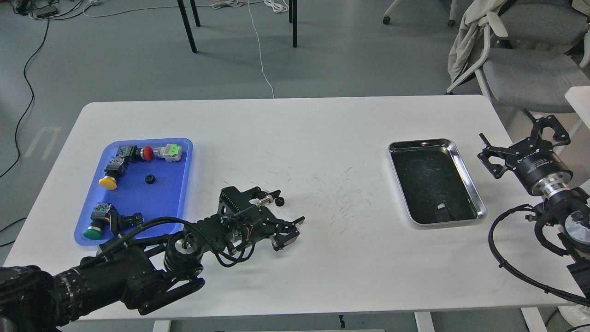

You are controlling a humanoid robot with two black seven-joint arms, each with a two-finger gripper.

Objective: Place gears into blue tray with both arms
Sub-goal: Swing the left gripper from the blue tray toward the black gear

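Observation:
The blue tray [159, 198] lies at the table's left. One gear [149, 179] rests on its floor among coloured push buttons. A second gear [279, 201] lies on the white table near the middle. My left gripper [290, 231] is low over the table just in front of that gear, open, with nothing in its grip. The gear sits beside the arm's silver cable plug [265, 199], right by the tip of the rear finger. My right gripper [518, 136] hangs open and empty past the table's right edge.
A shiny silver tray [463, 159] with a dark floor lies at the right. In the blue tray are a red button [147, 153], a yellow button [107, 183], a green button [92, 233] and a grey-and-green connector [168, 151]. Chairs stand behind the table.

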